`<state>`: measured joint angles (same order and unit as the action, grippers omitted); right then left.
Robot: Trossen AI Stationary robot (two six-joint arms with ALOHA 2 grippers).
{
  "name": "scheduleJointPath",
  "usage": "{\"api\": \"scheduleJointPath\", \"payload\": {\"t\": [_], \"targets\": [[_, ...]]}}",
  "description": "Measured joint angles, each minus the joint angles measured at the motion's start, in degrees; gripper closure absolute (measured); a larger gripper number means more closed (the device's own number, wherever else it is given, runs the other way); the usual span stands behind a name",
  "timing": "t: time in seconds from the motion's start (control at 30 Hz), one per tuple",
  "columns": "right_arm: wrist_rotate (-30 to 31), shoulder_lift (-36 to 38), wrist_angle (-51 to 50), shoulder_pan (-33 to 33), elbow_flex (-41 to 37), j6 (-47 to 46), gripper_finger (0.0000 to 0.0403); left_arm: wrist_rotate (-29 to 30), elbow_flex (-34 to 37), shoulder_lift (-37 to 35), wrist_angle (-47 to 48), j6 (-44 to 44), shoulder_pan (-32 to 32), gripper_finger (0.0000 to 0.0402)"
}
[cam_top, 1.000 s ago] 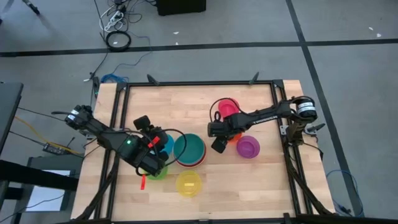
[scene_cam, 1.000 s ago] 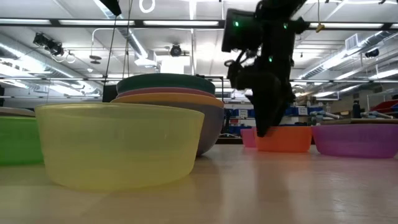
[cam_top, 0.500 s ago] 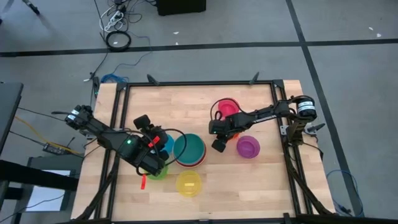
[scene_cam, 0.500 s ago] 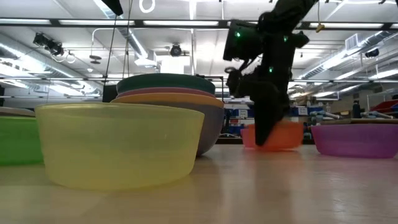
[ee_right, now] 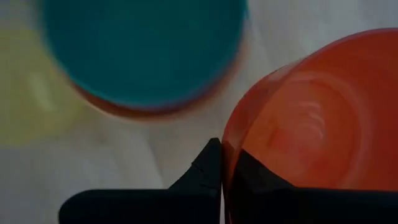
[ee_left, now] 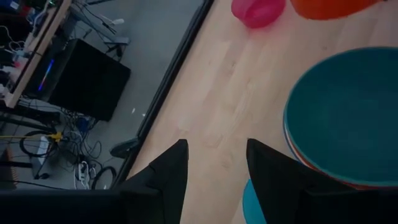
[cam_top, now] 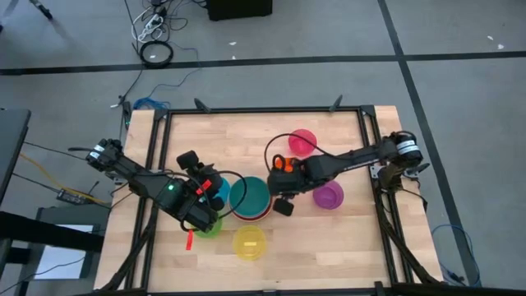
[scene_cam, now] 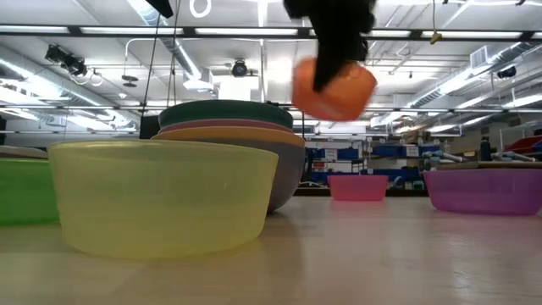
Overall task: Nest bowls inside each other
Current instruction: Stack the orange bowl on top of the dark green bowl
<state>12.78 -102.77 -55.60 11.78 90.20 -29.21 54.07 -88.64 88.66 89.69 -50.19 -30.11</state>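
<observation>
A small orange bowl (scene_cam: pixel 334 87) hangs tilted high above the table, with my right gripper (ee_right: pixel 222 163) shut on it. In the high view it (cam_top: pixel 279 162) is just right of the stack of nested bowls with the teal bowl (cam_top: pixel 251 197) on top. On the wood stand a pink bowl (cam_top: pixel 302 141), a purple bowl (cam_top: pixel 328 195), a yellow bowl (cam_top: pixel 250 242), a green bowl (cam_top: pixel 207 228) and a blue bowl (cam_top: pixel 222 191). My left gripper (ee_left: pixel 214 165) waits open above the blue bowl, left of the stack. My right gripper pinches the orange bowl's rim (ee_right: pixel 225 149), one finger inside the bowl and one outside. The fingers come from above, slanting down. The bowl is lifted clear of the table and hangs tilted below the gripper.
The teal-topped stack (scene_cam: pixel 229 140) sits mid-table, with the yellow bowl (scene_cam: pixel 161 196) near the front edge. A black frame (cam_top: pixel 362 148) borders the wooden top. Bare wood lies in the far left part (cam_top: pixel 214 140) and at the near right (cam_top: pixel 329 247).
My right gripper has shut on the orange bowl's rim, risen, and swung toward the table's left, toward the teal-topped stack. The orange bowl has come off the table and now hangs tilted in the air. The pink bowl behind it now shows in full.
</observation>
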Motion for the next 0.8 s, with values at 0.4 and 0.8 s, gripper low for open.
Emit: {"api": "scheduleJointPath", "payload": {"t": [0.4, 0.8], "targets": [[-0.86, -2.47, 20.11, 1.48, 2.89, 10.13, 0.0403, 3.84, -0.03, 0.00, 0.00, -1.05, 0.00, 0.0229], [-10.98, -9.75, 23.99, 0.51, 2.86, 11.33, 0.0369, 5.39, -0.15, 0.00, -0.21, -1.11, 0.00, 0.0229]]}}
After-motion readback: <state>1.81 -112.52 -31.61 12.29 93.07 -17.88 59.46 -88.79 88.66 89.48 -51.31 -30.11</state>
